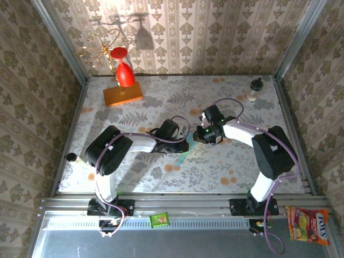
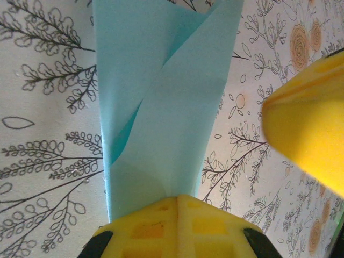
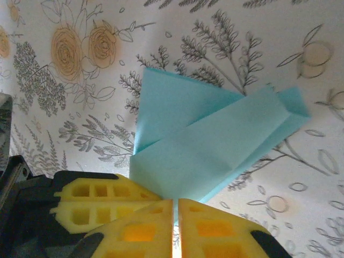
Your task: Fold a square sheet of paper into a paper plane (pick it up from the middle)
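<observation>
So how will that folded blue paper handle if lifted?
Probably very light and floppy: the paper is thin, with loose flaps. Its layered folds likely stiffen it lengthwise. Smooth, so it may slip.

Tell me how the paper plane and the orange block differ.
The paper plane is light blue and thin; the orange block is orange and thick. The plane lies mid-table, pinched by the left gripper, near the right gripper; the block sits far left, away from both. Both are on the floral table.
</observation>
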Controlling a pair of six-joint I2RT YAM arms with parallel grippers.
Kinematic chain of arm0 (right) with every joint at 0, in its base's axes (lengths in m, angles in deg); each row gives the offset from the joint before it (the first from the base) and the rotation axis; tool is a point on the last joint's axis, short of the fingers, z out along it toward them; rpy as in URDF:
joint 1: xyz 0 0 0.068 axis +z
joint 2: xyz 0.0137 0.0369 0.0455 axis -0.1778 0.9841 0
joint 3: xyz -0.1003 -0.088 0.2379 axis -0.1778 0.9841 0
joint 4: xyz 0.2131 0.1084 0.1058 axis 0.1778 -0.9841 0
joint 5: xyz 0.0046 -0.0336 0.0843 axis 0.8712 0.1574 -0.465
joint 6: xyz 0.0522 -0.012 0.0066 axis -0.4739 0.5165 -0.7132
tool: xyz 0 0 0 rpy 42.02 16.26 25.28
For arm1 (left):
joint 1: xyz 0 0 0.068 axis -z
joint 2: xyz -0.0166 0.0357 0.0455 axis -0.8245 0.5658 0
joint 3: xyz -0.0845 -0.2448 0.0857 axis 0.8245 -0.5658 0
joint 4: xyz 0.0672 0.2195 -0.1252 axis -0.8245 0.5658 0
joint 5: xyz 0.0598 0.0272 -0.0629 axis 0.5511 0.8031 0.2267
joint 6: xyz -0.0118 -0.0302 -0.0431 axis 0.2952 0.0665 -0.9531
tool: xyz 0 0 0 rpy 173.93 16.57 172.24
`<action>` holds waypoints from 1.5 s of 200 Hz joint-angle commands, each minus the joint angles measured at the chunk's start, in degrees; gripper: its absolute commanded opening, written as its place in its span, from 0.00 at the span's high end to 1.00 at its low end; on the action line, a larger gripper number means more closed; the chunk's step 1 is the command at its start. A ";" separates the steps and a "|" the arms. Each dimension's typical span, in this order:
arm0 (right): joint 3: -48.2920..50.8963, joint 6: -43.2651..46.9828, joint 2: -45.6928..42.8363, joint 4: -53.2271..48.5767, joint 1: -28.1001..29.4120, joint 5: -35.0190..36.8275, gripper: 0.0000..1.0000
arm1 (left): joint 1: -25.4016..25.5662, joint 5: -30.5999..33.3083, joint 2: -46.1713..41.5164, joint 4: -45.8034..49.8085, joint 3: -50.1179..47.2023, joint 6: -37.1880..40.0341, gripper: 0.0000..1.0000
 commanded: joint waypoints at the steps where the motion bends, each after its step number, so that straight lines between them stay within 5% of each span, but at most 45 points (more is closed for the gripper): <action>1: 0.22 -3.73 1.89 5.28 1.24 -2.64 0.90 | 1.54 3.89 5.18 11.35 -3.56 1.62 1.00; 89: 3.72 -8.25 7.56 10.30 0.99 1.14 0.96 | 1.57 4.47 4.27 11.85 -4.28 0.96 1.00; 224: 3.07 -3.30 10.24 18.67 -15.24 -4.65 0.94 | 1.83 3.93 3.60 9.43 -8.76 -1.03 1.00; 300: 4.99 -2.15 0.98 13.71 -9.37 -8.22 0.92 | 1.56 5.35 0.17 9.01 -5.93 -1.14 1.00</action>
